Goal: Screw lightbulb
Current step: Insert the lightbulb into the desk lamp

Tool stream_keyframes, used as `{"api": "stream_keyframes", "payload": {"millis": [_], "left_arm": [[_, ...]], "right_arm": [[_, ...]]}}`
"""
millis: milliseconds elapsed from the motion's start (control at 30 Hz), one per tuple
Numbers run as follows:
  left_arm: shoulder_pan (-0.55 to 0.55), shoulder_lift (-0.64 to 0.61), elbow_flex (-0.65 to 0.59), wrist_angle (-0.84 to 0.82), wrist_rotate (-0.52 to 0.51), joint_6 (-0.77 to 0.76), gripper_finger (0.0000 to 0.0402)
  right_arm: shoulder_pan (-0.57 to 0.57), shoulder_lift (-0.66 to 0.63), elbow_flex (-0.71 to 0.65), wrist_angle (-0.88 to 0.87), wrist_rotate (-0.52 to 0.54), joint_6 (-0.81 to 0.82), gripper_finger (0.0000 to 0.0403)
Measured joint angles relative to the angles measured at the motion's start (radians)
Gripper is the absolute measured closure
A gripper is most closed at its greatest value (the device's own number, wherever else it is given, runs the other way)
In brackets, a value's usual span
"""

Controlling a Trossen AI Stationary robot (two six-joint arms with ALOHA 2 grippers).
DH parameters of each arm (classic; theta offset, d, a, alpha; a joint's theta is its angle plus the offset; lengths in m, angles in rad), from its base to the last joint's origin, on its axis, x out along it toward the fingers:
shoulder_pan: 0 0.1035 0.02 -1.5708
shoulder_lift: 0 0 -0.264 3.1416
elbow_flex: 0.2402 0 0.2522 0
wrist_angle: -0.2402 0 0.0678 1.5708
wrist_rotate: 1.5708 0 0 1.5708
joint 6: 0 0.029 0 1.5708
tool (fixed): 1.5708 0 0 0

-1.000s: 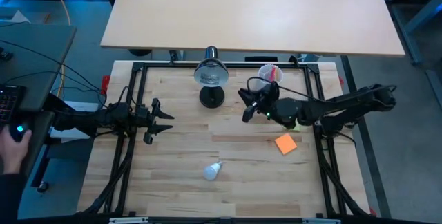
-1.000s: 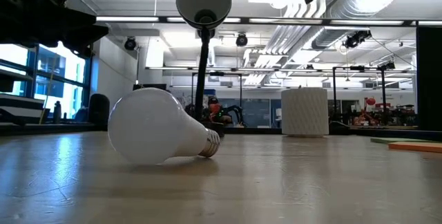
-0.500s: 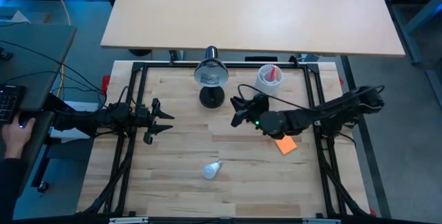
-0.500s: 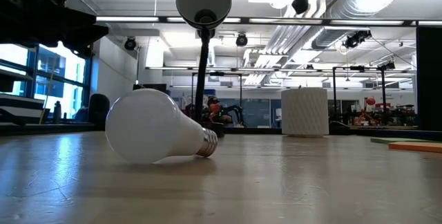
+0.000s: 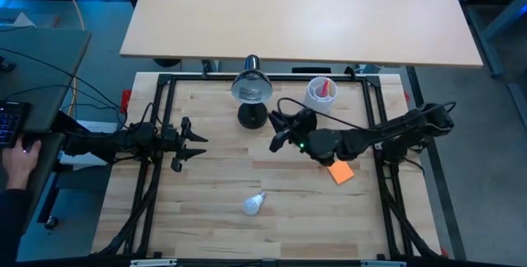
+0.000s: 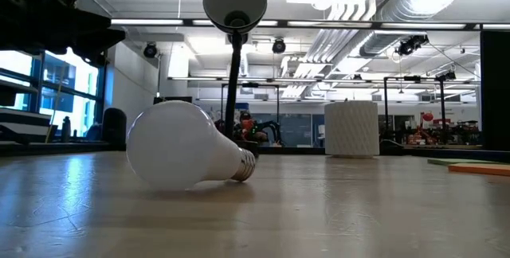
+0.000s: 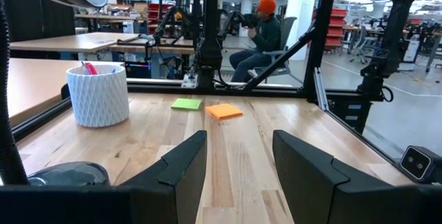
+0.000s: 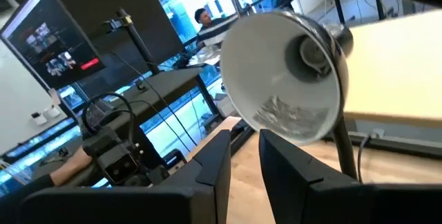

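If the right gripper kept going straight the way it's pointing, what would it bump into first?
Most likely the black desk lamp. The right gripper points toward it, and the right wrist view shows the lamp's round shade just past the fingers. How far off it sits is hard to judge. The lightbulb lies elsewhere, untouched.

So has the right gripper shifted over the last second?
Yes. In the high view the right gripper has travelled leftward across the table, away from the white ribbed cup and toward the lamp's base. The lightbulb lies untouched.
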Motion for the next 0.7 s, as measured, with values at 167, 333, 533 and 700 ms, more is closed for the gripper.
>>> {"api": "stream_keyframes", "payload": {"millis": [167, 333, 533, 700], "left_arm": [[0.0, 0.0, 0.0, 0.0, 0.0, 0.0, 0.0241], [0.0, 0.0, 0.0, 0.0, 0.0, 0.0, 0.0241], [0.0, 0.0, 0.0, 0.0, 0.0, 0.0, 0.0241], [0.0, 0.0, 0.0, 0.0, 0.0, 0.0, 0.0241]], "right_arm": [[0.0, 0.0, 0.008, 0.0, 0.0, -0.015, 0.0328], [-0.002, 0.0, 0.008, -0.015, 0.0, -0.016, 0.0328], [-0.008, 0.0, 0.008, -0.017, 0.0, -0.018, 0.0328], [-0.007, 0.0, 0.008, -0.045, 0.0, -0.018, 0.0328]]}}
